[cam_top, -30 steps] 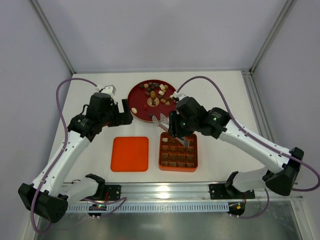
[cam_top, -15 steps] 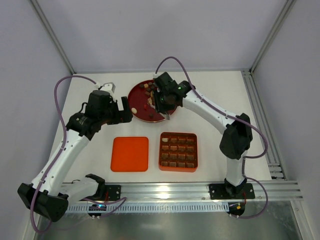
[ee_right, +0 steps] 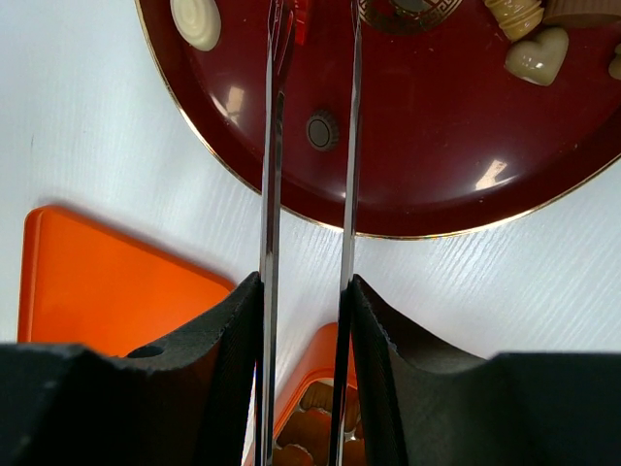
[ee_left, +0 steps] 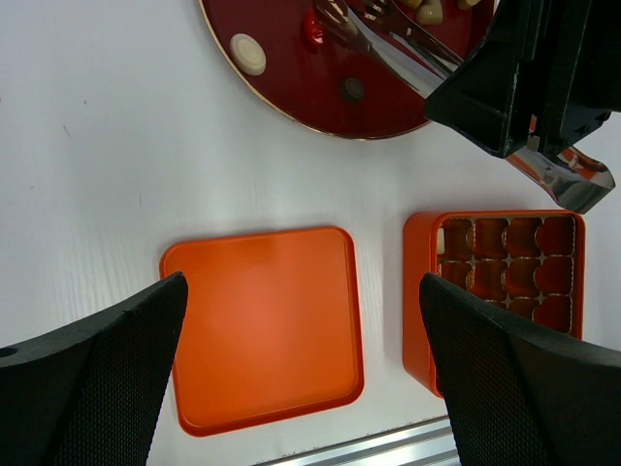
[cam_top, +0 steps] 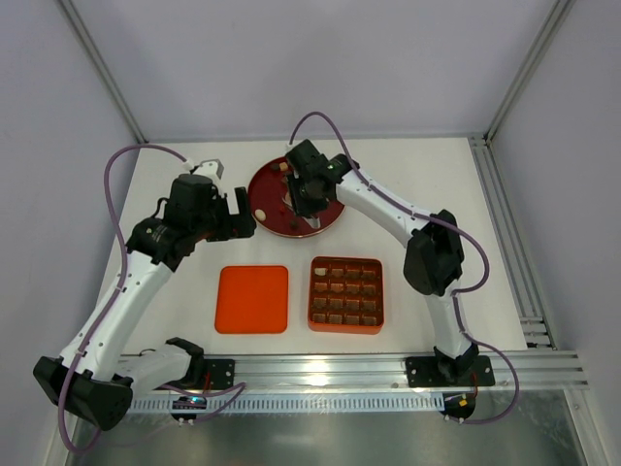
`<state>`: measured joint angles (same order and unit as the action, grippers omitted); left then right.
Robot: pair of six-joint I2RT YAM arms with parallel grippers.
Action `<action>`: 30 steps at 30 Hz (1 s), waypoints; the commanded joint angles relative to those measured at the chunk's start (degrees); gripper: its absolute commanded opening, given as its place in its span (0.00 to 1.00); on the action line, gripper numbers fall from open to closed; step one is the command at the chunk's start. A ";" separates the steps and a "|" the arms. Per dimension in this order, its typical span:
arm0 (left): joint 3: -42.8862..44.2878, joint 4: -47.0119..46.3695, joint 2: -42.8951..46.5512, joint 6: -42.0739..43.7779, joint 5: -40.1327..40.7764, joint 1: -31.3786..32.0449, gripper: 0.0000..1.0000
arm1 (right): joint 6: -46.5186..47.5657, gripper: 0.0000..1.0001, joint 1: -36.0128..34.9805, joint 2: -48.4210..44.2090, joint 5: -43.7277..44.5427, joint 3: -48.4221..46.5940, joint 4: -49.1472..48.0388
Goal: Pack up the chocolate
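over the red plate [ee_right: 437,146], my right gripper [ee_right: 303,286] is clenched on the metal tweezers [ee_right: 270,194]. their two blades run parallel with a clear gap between them, and nothing is pinched along the stretch i can see. the tips run off the top of the wrist view, near a red-wrapped piece [ee_left: 312,27], so i cannot tell exactly which piece they frame.

i judge the step in hand to be picking the next piece. to do it well i would settle the tips low, one blade on each side of a single piece. i would squeeze only enough to hold it, then lift straight before swinging toward the orange box [ee_left: 417,291]. a hard pinch on a rounded piece would likely make it squirt away across the glossy plate.

my left gripper [ee_left: 301,282] hangs released, fingers wide apart, above the flat orange lid [ee_left: 262,320] on the white worktop [ee_left: 97,146], out of the way.

the chocolate [ee_right: 321,129] that is loose lies on the plate. there is a small dark ridged round not far from the rim, a cream disc [ee_right: 196,19] close to the rim, and a cream heart [ee_right: 541,56] with a cream ribbed piece beside it further in. all are tiny against the plate. the box cells look brown, but i cannot tell which are filled.
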<state>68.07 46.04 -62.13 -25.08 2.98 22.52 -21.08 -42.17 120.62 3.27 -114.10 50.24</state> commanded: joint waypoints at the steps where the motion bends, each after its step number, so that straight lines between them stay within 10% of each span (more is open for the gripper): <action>1: 2.06 0.19 0.34 0.47 0.53 -0.02 1.00 | 0.08 0.42 -0.45 0.14 0.07 -2.79 -0.40; 30: 1.01 0.19 1.57 -0.06 0.36 0.06 1.00 | -1.33 0.42 -2.65 3.04 -0.19 -2.00 -1.63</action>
<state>68.12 46.17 -61.93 -25.10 2.96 22.52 -21.82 -44.53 123.52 3.18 -114.78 50.09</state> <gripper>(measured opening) 0.996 0.424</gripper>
